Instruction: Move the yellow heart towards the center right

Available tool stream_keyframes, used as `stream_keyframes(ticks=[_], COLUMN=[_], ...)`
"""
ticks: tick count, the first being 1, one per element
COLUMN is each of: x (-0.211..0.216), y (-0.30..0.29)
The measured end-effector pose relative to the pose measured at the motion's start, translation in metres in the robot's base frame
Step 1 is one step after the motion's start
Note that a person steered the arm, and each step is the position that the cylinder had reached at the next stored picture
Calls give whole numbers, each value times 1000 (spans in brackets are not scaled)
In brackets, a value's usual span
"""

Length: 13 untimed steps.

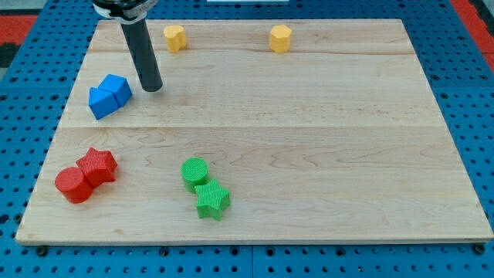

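The yellow heart point(175, 36) lies near the board's top edge, left of centre. A second yellow block, a hexagon point(280, 38), lies at the same height to its right. My tip point(151, 87) rests on the board below and slightly left of the heart, apart from it. It stands just right of the two touching blue blocks point(109, 96).
A red star point(99, 164) touches a red cylinder point(72, 184) at the lower left. A green cylinder point(194, 173) touches a green star point(211, 200) at the bottom, left of centre. The wooden board point(324, 139) lies on a blue perforated surface.
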<state>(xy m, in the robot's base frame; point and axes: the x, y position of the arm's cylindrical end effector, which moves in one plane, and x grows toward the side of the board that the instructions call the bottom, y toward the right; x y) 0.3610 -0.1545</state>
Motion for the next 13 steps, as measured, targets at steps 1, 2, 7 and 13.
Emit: stream_keyframes(ticks=[1, 2, 7, 13], x=[-6, -11, -83, -143], y=[0, 0, -32, -18])
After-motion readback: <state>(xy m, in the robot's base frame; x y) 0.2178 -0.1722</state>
